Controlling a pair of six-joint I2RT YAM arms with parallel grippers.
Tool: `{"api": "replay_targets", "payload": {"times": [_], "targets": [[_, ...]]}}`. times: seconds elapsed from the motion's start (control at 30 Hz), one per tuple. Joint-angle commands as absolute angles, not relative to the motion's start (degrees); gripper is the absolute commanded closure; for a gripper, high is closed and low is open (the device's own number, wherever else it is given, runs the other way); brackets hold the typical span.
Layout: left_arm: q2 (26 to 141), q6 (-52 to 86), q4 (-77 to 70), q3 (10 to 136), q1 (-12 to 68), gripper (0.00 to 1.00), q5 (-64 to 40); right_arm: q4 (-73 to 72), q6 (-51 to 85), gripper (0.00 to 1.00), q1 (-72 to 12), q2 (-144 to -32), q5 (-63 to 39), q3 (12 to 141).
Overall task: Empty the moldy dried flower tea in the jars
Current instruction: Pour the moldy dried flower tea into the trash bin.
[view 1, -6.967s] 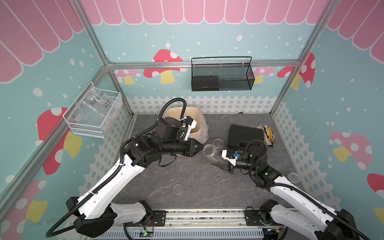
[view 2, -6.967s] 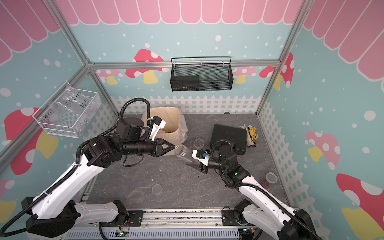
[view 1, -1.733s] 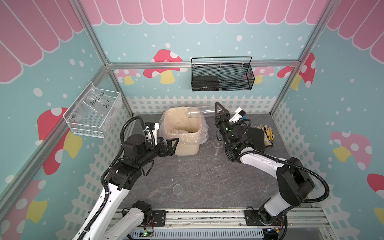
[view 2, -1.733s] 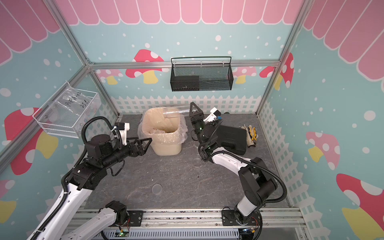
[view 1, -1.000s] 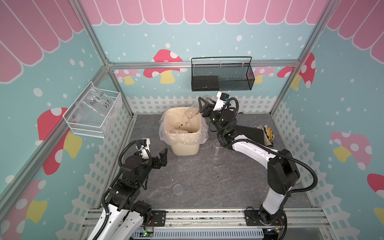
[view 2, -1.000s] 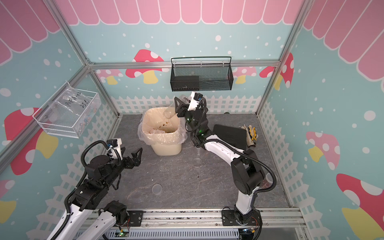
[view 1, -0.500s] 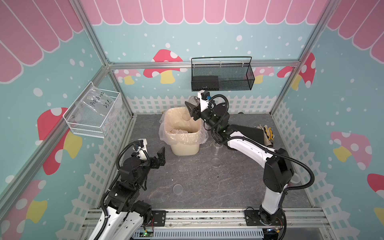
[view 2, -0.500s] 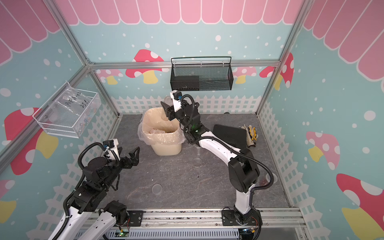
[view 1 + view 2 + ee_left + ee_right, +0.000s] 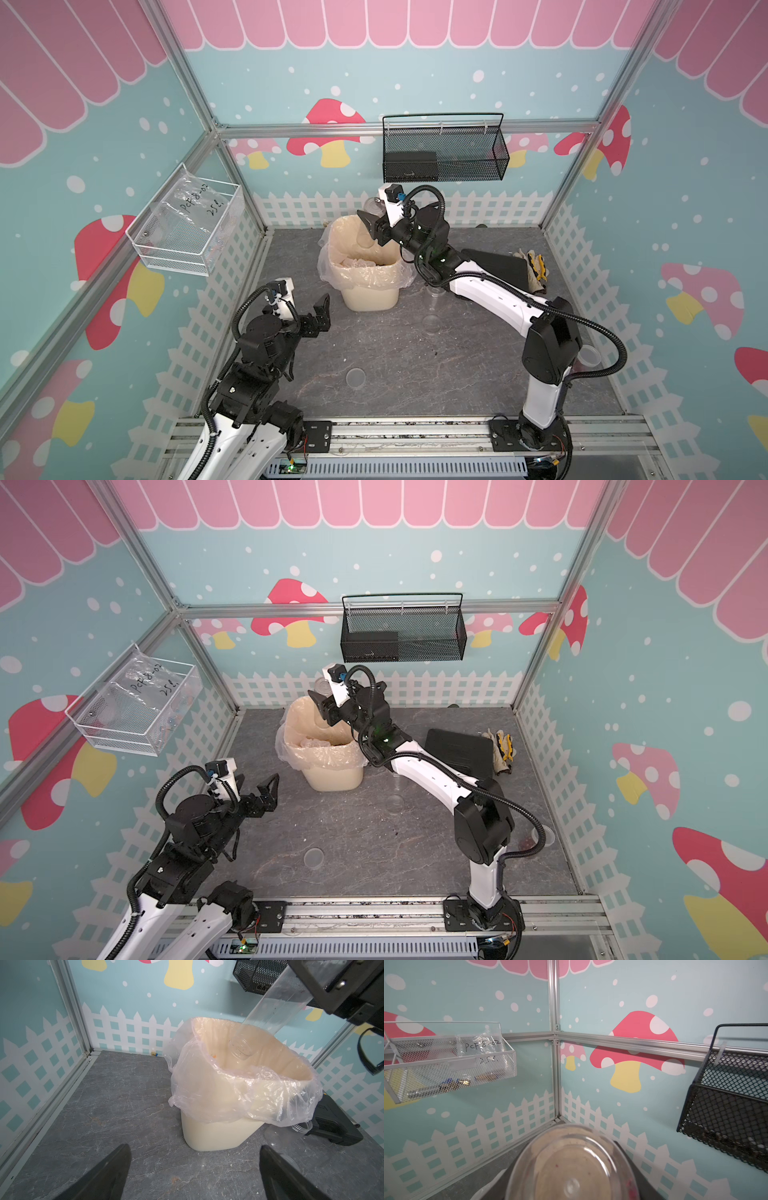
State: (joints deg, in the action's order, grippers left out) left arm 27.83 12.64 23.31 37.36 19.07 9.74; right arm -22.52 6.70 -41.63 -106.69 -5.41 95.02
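jars x3 (image 9: 276,1007), lids x3 (image 9: 355,378), bin x1 (image 9: 370,297), wall baskets x2 (image 9: 444,166), arms x2 (image 9: 490,291), blk box x1 (image 9: 498,266)

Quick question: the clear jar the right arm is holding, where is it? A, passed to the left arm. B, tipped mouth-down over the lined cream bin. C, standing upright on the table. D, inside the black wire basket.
B: the right fingers clamp the jar on a slant, its open mouth pointing down into the bin.

The right wrist view's edge cuts off the jar (image 9: 572,1167)
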Motion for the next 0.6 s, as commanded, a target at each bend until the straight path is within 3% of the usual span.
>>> {"api": "replay_targets", "payload": {"times": [0.0,0.13,0.23,0.27,0.4,0.5,0.57], "targets": [[27.49,12.84,22.59,36.66,18.72,0.02,10.75,-19.33,-1.28,1.0,-43.92,-106.98,0.77,97.31],[27.77,12.83,22.6,36.67,18.72,0.02,10.73,-26.23,17.21,1.0,-38.13,-105.6,-11.01,92.83],[27.77,12.84,22.6,36.59,18.74,0.02,10.81,-18.06,-1.19,1.0,-42.61,-106.73,-0.85,97.51],[27.77,12.83,22.66,36.6,18.72,0.02,10.86,-17.56,-1.43,1.0,-43.28,-106.83,1.06,97.62],[28.18,12.84,22.48,36.53,18.72,0.02,10.99,-24.37,18.82,1.0,-37.44,-106.06,-13.21,93.85],[28.82,12.79,22.6,36.73,18.82,0.02,10.73,-16.08,0.01,1.0,-42.28,-107.31,-2.57,98.77],[28.92,12.91,22.97,36.82,18.77,0.03,10.38,-16.38,0.87,1.0,-42.21,-107.51,-1.24,98.3]]}}
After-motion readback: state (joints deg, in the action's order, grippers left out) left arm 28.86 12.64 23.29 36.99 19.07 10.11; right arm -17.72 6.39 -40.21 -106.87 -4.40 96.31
